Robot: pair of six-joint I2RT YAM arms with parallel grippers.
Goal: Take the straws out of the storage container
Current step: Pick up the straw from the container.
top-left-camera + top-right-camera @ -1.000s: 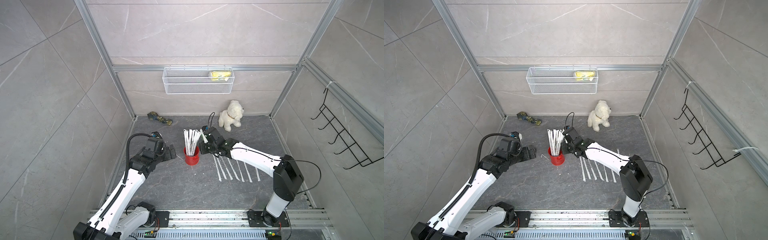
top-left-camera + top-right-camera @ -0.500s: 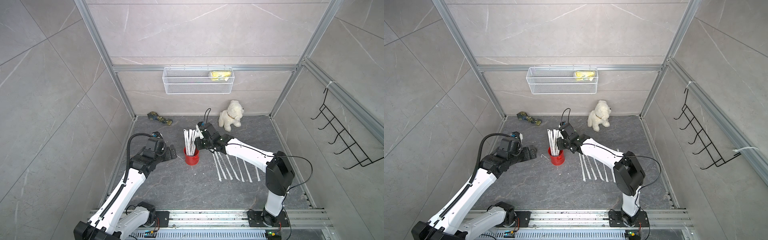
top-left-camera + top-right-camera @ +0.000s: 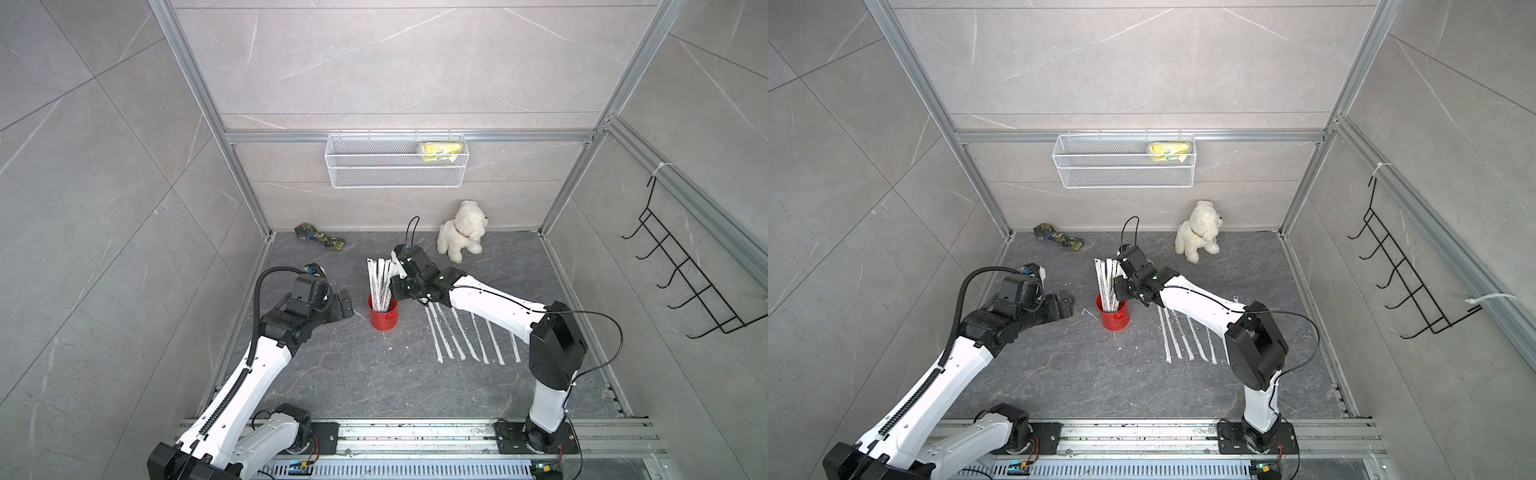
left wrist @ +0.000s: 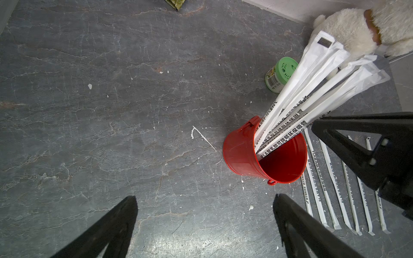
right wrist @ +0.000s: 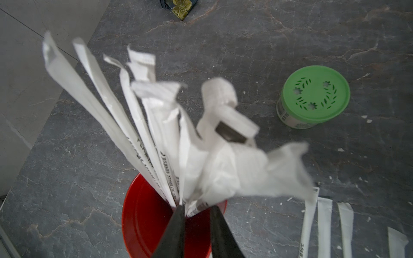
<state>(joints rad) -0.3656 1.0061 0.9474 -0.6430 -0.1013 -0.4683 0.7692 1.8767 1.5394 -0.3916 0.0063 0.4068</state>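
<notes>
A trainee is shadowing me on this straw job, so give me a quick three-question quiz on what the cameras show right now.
1. True or false: the left pincer is open and empty.
2. Where is the green-lidded jar? A) in the left pincer B) on the floor, apart from the storage container C) inside the container
3. Fill in: the ___ pincer has its fingers either side of some straws at the container's rim.

Key: 1 true; 2 B; 3 the right pincer.
</notes>
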